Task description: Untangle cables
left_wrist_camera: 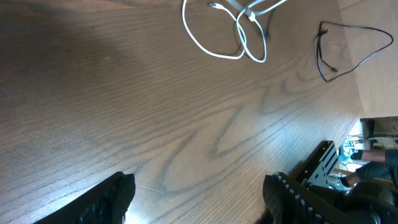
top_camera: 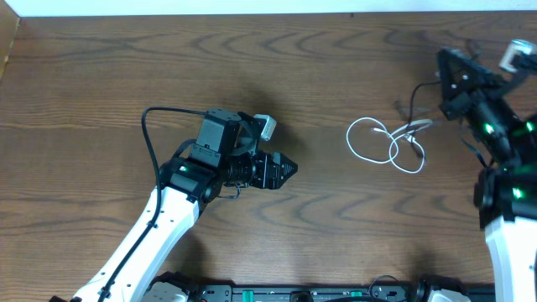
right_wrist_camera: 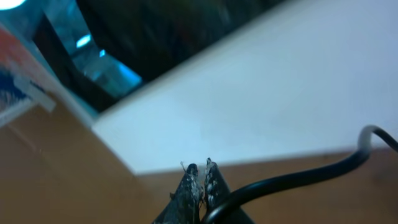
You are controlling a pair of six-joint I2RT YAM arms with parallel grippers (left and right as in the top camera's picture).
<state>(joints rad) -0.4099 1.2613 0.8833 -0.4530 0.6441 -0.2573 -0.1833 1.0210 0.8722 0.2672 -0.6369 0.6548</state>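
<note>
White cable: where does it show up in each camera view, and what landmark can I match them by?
Overhead: the white cable lies looped right of centre.
Left wrist: the white cable loops at the top edge, right of centre.
Right wrist: not in view.
Shared landmark: the wood-grain table it lies on.

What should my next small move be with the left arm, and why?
Probably ease the left gripper forward toward the near loop of the white cable. Its jaws stand open and it sits short of that cable, while the black cable hangs from the shut right gripper.
</note>
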